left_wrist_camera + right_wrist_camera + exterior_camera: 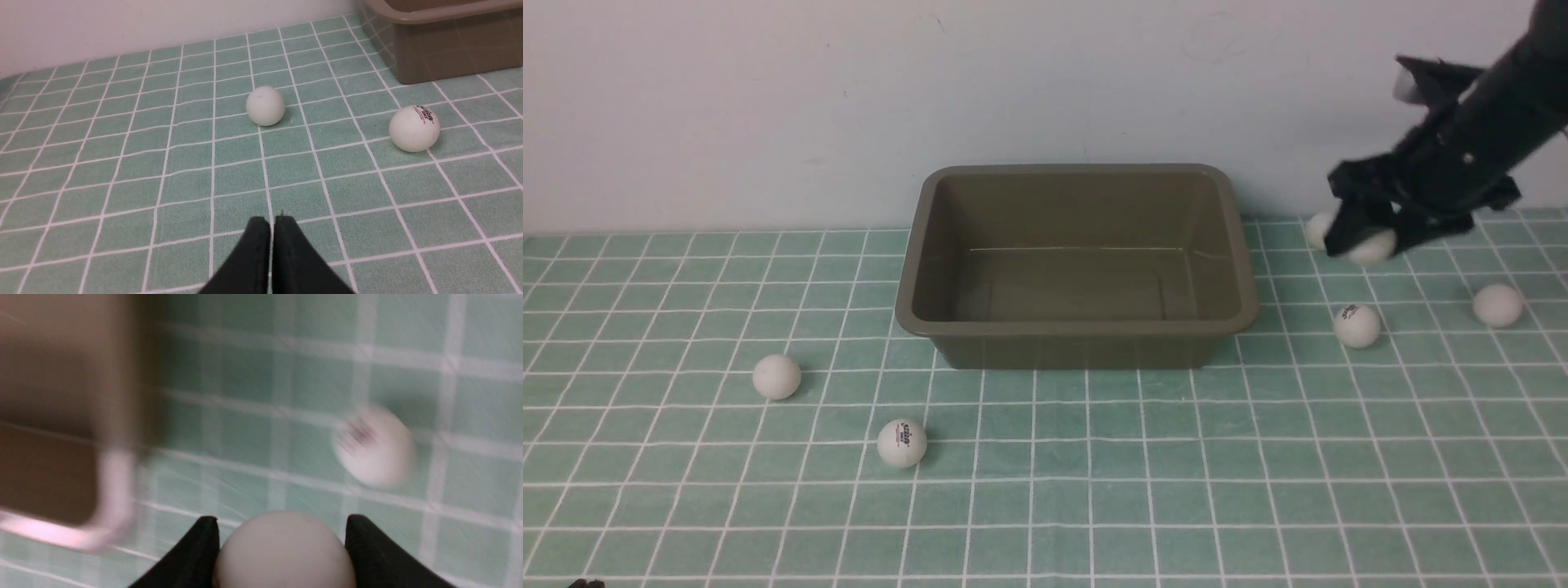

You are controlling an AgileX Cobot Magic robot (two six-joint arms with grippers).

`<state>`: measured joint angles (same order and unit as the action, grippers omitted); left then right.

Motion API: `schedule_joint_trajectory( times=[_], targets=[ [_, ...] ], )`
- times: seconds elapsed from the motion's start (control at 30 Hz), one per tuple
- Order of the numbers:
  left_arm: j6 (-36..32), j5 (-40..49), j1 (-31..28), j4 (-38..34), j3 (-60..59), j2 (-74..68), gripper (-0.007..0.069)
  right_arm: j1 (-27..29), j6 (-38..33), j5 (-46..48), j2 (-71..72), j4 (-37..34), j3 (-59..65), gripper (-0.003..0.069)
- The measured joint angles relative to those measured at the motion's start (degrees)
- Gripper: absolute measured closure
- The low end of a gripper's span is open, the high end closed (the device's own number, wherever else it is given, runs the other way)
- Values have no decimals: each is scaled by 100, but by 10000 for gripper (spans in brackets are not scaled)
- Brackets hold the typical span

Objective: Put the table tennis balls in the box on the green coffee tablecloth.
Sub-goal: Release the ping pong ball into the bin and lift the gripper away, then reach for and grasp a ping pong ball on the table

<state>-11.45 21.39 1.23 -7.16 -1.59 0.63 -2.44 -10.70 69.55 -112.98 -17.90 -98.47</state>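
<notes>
The olive-brown box [1078,331] stands empty at the middle back of the green coffee tablecloth [1094,474]. Several white table tennis balls lie around it: two on the left [776,376] [902,443], two on the right [1356,326] [1497,305], and one [1316,231] behind my right gripper. My right gripper [1368,245] [282,522], to the right of the box, is shut on another ball [284,551], with a black finger on each side of it. My left gripper [271,222] is shut and empty, low over the cloth, with two balls [265,105] [414,128] ahead of it.
A pale wall runs behind the cloth. The right wrist view is blurred; it shows the box corner [114,486] and a logo ball [374,445] on the cloth.
</notes>
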Motion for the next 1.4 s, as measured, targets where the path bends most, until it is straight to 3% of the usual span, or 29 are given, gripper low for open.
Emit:
schedule_joint_trajectory(
  times=[0.13, 0.27, 0.5, 0.63, 0.87, 1.0, 1.03, 1.17, 1.4],
  targets=[
    [0, 0, 0, 0, 0, 0, 629, -550, -65, -166, -28, -385, -579, 302],
    [0, 0, 0, 0, 0, 0, 629, -1305, -76, -669, -273, -305, -745, 302],
    [0, 0, 0, -4, 0, 0, 629, -1854, -87, -1128, -1031, -239, -745, 302],
    [0, 0, 0, -4, 0, 0, 629, -1855, -92, -1340, -1157, -315, -745, 286],
    [0, 0, 0, -4, 0, 0, 629, -1842, -108, -1189, -1139, -77, -976, 138],
    [0, 0, 0, -4, 0, 0, 629, -1772, -5, -312, -1066, 468, -1604, 127],
    [0, 0, 0, -4, 0, 0, 629, -1688, 138, 20, -1030, 905, -2030, 127],
    [0, 0, 0, -4, 0, 0, 629, -1352, 688, 131, -802, 1656, -2337, 127],
    [0, 0, 0, -4, 0, 0, 629, -787, 901, 183, -666, 1790, -1673, 127]
  ],
)
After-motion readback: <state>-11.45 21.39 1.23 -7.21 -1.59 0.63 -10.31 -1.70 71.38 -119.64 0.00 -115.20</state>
